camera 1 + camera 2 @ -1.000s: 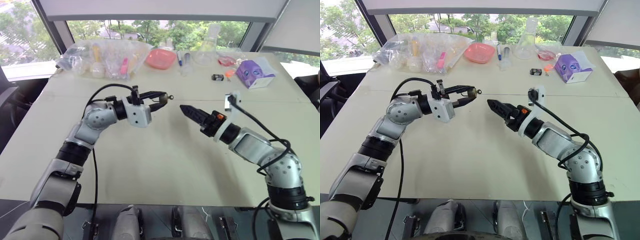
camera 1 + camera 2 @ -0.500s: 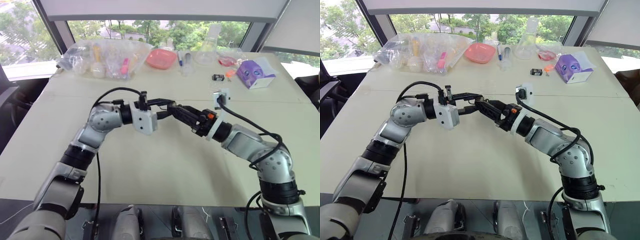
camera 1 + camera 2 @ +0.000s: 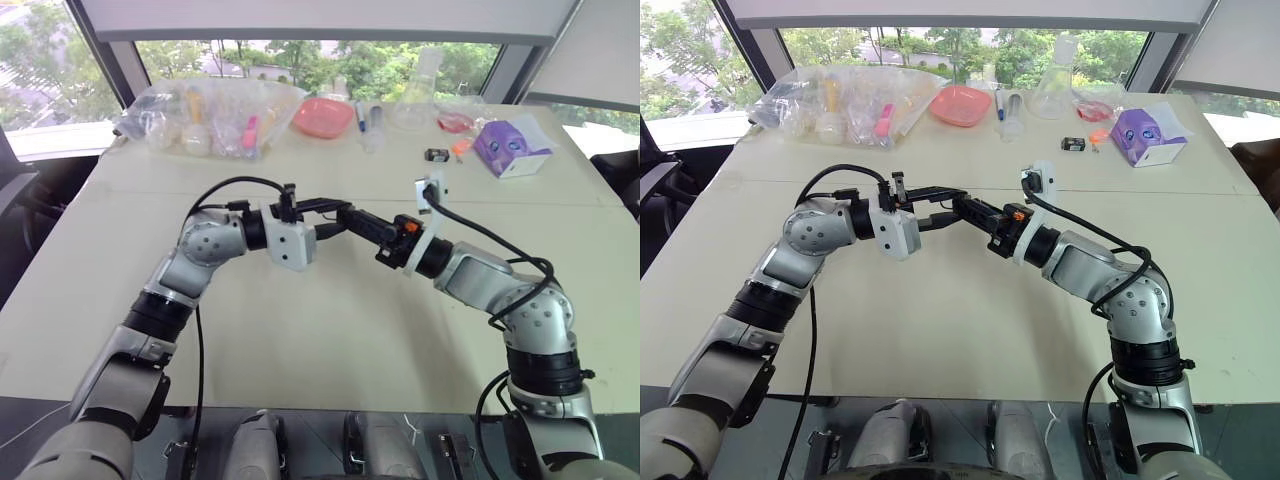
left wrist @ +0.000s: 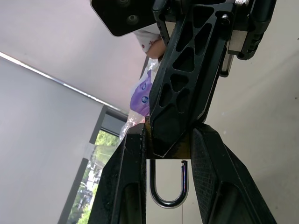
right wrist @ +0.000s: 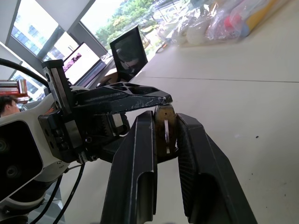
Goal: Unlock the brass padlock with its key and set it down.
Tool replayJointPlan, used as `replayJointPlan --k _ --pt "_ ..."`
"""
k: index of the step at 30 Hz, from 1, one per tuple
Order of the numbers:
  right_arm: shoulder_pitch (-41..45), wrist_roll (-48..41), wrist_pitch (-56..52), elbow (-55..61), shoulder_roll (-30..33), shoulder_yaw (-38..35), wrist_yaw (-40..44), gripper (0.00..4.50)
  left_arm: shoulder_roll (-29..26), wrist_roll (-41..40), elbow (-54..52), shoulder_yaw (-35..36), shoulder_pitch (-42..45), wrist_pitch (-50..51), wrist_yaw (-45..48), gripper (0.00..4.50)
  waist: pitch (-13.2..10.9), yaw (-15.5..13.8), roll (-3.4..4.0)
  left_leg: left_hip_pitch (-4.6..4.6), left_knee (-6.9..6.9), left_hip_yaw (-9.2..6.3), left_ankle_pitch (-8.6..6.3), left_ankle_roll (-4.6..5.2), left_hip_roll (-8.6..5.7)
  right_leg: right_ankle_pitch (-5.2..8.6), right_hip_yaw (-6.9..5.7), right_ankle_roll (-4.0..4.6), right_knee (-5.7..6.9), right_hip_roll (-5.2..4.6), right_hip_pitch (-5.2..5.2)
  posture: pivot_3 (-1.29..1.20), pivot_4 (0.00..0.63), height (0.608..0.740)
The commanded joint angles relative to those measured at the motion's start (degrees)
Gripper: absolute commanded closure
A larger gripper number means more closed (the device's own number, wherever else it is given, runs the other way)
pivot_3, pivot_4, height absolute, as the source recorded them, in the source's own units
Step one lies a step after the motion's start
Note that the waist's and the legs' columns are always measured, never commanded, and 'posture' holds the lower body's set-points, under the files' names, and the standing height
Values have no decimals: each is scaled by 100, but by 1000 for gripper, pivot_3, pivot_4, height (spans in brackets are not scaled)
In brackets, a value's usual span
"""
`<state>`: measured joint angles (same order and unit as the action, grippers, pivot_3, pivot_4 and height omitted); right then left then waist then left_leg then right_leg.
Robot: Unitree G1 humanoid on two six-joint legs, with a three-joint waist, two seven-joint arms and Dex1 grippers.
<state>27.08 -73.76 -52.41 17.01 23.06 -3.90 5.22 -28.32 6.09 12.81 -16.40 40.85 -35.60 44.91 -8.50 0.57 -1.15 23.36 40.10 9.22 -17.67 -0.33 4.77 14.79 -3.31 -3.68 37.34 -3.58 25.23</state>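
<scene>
My two grippers meet tip to tip above the middle of the table point(image 3: 330, 340). The left gripper point(image 3: 335, 208) points right and is shut on the brass padlock point(image 4: 184, 150). The padlock's silvery shackle point(image 4: 167, 199) hangs back between the left fingers point(image 4: 128, 186). From the other side, the right gripper point(image 3: 350, 215) points left and has closed on the padlock's brass body. The right gripper's black finger point(image 4: 187, 84) covers most of the brass body. I cannot tell whether the shackle is free.
Along the far edge lie clear plastic bags of items point(image 3: 210, 115), a red bowl point(image 3: 322, 116), a glass flask point(image 3: 415, 100), a purple box point(image 3: 508, 145) and a small black-and-white gadget point(image 3: 435, 154). Bare tabletop lies under and in front of the grippers.
The right gripper has come left from a hand's width away to the left gripper's tips, and its fingers have closed there. The left gripper still grips the padlock in nearly the same place.
</scene>
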Motion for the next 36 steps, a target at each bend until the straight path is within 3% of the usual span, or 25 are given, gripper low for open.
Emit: replayJointPlan --k 1,2,9,13,16,19,21,25,36 --pt "126 24 -71 13 -107 -45 -40 4418 53 -28 -228 89 109 -126 -95 3796 0 1 0 0 0 0 0 0 0 0 0 0 0 0 0 0 150 740" --pt "130 35 -87 10 -121 -55 -43 4418 44 -31 -238 84 103 -114 -79 3796 0 1 0 0 0 0 0 0 0 0 0 0 0 0 0 0 150 740" --pt "175 194 -173 -63 -215 -120 -57 4418 -24 -553 -417 300 -3 776 165 430 0 2 0 0 0 0 0 -1 0 0 0 0 0 0 1 0 150 740" --pt "164 230 -198 -88 -217 -180 -48 4418 -140 -1089 -786 527 -150 1782 404 430 0 5 0 0 0 0 0 -1 0 0 0 0 0 0 0 0 150 740" --pt "191 289 -155 -186 -195 -255 -29 4418 -438 -2779 -1562 975 -296 4506 795 430 0 27 0 1 0 -4 1 -2 2 0 0 0 1 1 1 0 150 740" --pt "258 266 -137 -294 -242 -389 -29 4418 -715 -3812 -1833 1324 -341 6066 1005 430 -1 36 2 0 -1 -17 5 -9 7 0 2 0 7 3 5 0 150 740" --pt "287 253 -139 -339 -289 -446 -15 4418 -789 -4096 -1859 1466 -391 6542 1073 430 -1 32 2 -1 -2 -18 6 -10 6 0 2 -1 8 3 5 0 150 740" --pt "368 204 -180 -386 -377 -507 -6 4418 -671 -4199 -1583 1640 -395 6895 973 430 -1 7 2 -1 -1 -17 6 -11 1 0 3 -1 6 0 3 0 150 740" --pt "345 10 -305 -206 -423 -535 27 4418 -6 -3679 -808 1597 15 6425 754 430 -1 17 2 0 -2 -8 7 -12 0 0 2 0 6 2 4 0 150 740"
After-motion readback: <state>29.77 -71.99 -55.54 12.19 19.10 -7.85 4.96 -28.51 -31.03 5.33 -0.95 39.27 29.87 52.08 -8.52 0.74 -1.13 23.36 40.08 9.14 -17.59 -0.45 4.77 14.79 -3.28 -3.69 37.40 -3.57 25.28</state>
